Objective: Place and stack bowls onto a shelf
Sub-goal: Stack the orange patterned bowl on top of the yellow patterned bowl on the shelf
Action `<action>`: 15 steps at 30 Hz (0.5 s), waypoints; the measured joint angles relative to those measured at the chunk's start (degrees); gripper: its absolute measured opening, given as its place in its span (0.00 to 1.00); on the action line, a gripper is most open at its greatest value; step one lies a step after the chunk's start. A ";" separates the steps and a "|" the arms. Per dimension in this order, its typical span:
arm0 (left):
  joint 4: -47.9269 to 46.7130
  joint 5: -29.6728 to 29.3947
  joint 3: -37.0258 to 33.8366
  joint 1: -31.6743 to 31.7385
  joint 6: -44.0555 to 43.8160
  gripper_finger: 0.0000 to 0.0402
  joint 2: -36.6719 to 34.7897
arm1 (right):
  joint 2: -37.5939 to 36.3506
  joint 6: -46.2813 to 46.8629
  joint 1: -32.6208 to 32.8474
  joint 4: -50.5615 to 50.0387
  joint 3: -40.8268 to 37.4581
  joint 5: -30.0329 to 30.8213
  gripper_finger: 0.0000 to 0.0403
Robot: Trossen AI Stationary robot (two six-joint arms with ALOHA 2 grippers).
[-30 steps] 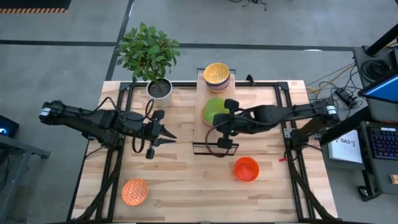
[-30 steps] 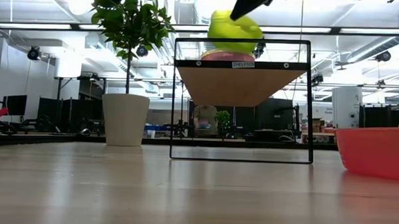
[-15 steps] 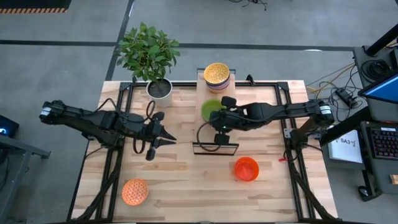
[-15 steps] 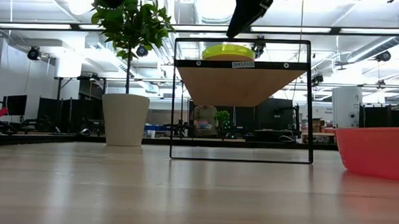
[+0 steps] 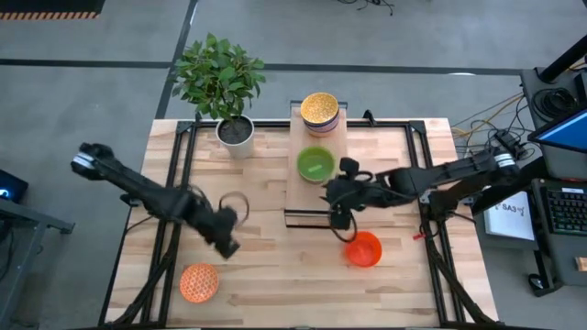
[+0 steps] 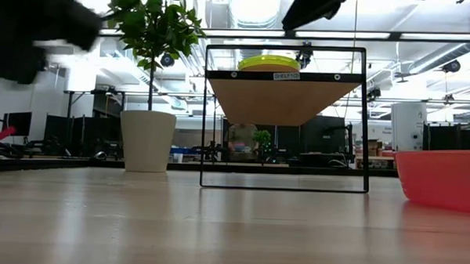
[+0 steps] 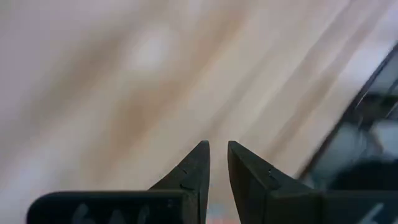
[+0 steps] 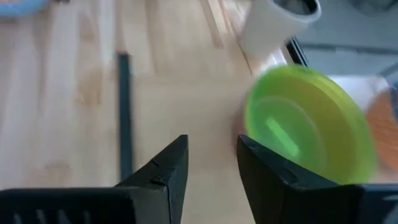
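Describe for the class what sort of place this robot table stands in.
Probably a robotics lab or workshop: long ceiling lights over an open hall, equipment racks behind the table, and a keyboard and cables beside it.

A leafy plant (image 5: 218, 71) in a white pot (image 6: 147, 140) stands on the table's (image 5: 257, 275) far corner
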 joint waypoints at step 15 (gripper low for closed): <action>-4.40 6.71 12.59 -18.17 -26.15 0.10 19.19 | -9.53 -3.09 1.16 22.67 -17.99 -0.17 0.33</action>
